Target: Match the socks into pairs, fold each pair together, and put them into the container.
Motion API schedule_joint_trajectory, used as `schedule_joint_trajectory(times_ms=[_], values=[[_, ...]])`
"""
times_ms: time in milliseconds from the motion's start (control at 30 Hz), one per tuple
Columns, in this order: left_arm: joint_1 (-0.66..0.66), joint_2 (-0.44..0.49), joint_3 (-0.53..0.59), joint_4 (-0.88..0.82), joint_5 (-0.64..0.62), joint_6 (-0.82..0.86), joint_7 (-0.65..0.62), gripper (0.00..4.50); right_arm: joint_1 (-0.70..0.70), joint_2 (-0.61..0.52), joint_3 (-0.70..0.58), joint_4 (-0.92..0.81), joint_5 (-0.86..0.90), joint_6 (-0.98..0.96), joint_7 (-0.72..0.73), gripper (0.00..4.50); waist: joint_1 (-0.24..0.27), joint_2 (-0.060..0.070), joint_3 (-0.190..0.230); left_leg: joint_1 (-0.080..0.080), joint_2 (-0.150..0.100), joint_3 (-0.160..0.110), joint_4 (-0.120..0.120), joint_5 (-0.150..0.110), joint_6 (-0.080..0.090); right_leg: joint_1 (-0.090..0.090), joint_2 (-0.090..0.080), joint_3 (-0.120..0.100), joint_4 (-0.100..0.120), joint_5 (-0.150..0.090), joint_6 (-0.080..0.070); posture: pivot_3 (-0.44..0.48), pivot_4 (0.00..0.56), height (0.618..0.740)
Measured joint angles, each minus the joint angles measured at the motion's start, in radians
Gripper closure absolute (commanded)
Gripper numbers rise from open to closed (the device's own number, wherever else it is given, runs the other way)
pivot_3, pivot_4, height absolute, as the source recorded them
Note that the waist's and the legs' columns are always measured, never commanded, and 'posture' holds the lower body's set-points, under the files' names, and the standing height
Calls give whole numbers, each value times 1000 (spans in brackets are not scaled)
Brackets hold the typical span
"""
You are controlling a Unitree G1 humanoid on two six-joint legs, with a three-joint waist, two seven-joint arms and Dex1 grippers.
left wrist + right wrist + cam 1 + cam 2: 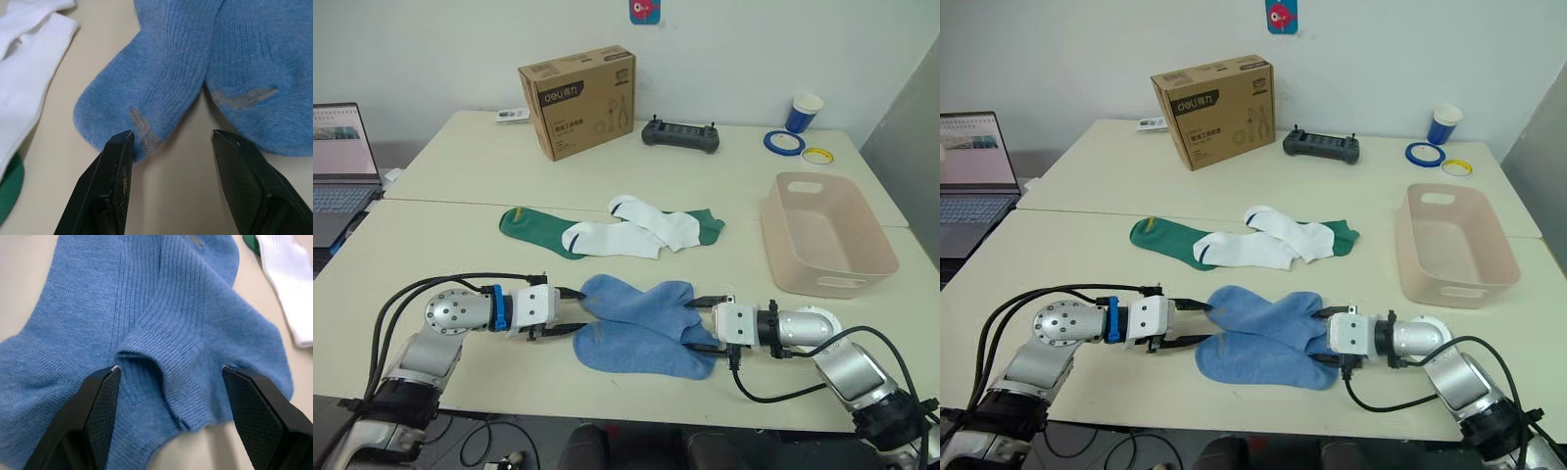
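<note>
Head view: blue pair (641, 323) crossed at the near worktop (450, 225) edge, left end effector (570, 311) and right end effector (701, 321) at opposite ends, likely set for folding; container (825, 235) well right
Wrist views: both jaws apart, gripping nothing; right fingers (100, 406) straddle a cuff

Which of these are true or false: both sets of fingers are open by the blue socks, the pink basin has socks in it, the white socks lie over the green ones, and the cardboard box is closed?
1. Both fingers, left and right, are open at the blue socks. True.
2. The pink basin holds socks. False: none are in it.
3. White socks overlap green socks. True.
4. The cardboard box stands open. False: closed.
</note>
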Motion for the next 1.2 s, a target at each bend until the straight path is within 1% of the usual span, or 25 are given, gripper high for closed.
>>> schedule_joint_trajectory(times_ms=[133, 233, 267, 333, 367, 500, 533, 567, 600, 633, 667, 767, 900, 1033, 1133, 1200], values=[[-25, -13, -14, 36, 6, -48, 1, 1889, -15, 45, 1, 56, -11, -101, -11, 978, 0, 0, 0, 0, 0, 0, 1, 0, 0, 0, 0, 0, 1, 1, 1, 0, 150, 740], [-34, -17, -18, 55, 6, -66, 0, 1889, -52, 53, -1, 79, -28, -150, -16, 978, 1, 0, 0, 0, 0, 0, 1, 0, 0, 0, 0, 0, 1, 2, -1, 0, 150, 740], [-37, -20, -18, 63, 6, -68, 0, 2060, -59, 56, 0, 82, -30, -164, -16, 978, 3, 0, 0, 0, 0, 0, 1, 0, 0, 0, 0, 0, 1, 3, -3, 0, 150, 740], [-43, -24, -23, 71, 6, -72, -1, 2474, -69, 61, 0, 94, -31, -191, -16, 1347, 6, 0, 0, 0, 0, 0, 1, 0, 0, 0, 0, 0, 1, 3, -3, 0, 150, 740], [-46, -25, -24, 74, 6, -73, -1, 2792, -69, 62, 0, 98, -31, -198, -15, 1581, 7, 0, 0, 0, 0, 0, 1, 0, 0, 0, 0, 0, 1, 3, -3, 0, 150, 740], [-65, -26, -26, 88, 6, -86, -5, 4032, -70, 66, 0, 105, -20, -224, -1, 2885, 12, 0, 0, 0, 0, 0, 1, 0, 0, 0, 0, 0, 1, 4, -4, 0, 150, 740], [-70, -26, -27, 103, 6, -90, -7, 4281, -70, 66, -1, 107, -13, -226, 7, 3161, 12, 0, 0, 0, 0, 0, 1, 0, 0, 0, 0, 0, 1, 4, -4, 0, 150, 740], [-70, -26, -27, 111, 6, -92, -8, 4500, -70, 66, -1, 109, -6, -227, 10, 3543, 12, 0, 0, 0, 0, 0, 1, 0, 0, 0, 0, 0, 1, 4, -4, 0, 150, 740], [-72, -26, -28, 118, 6, -94, -12, 4500, -70, 66, -1, 111, 3, -228, 13, 3855, 12, 0, 0, 0, 0, 0, 1, 0, 0, 0, 0, 0, 1, 4, -4, 0, 150, 740], [-75, -29, -29, 124, 6, -95, -14, 4500, -70, 66, -1, 112, 13, -228, 16, 4268, 13, 0, 0, 0, 0, 0, 1, 0, 0, 0, 0, 0, 1, 4, -4, 0, 150, 740], [-80, -31, -30, 126, 6, -95, -16, 4500, -70, 66, -1, 112, 15, -228, 18, 4484, 13, 0, 0, 0, 0, 0, 1, 0, 0, 1, 0, 0, 1, 4, -4, 0, 150, 740], [-107, -38, -30, 142, 5, -96, -22, 4500, -71, 67, -1, 112, 41, -227, 37, 4484, 14, 0, 0, 0, 0, 0, 2, 0, 0, 1, 0, 0, 1, 4, -4, 0, 150, 740], [-113, -45, -30, 155, -1, -95, -29, 4500, -79, 66, -7, 112, 77, -213, 53, 4484, 13, 0, 0, 0, 0, 0, 2, 0, 0, 1, 0, 0, 1, 4, -4, 0, 150, 740], [-119, -45, -29, 159, -16, -77, -45, 4500, -90, 65, -47, 111, 121, -172, 54, 4484, 14, 0, 0, 0, 0, -1, 2, 0, 0, 1, 0, 0, 2, 4, -4, 0, 150, 740], [-122, -42, -12, 121, -62, 28, -45, 4500, -93, 65, -81, 85, 181, -88, 58, 4484, 13, 0, 0, 0, 0, -1, 2, 0, 0, 1, 0, 0, 2, 4, -4, 0, 150, 740], [-122, -21, -2, 39, -105, 122, -52, 4500, -95, 53, -102, 49, 231, -16, 74, 4484, 13, 0, 0, 0, 0, -1, 2, 0, 0, 1, 0, -1, 2, 4, -4, 0, 150, 740]])
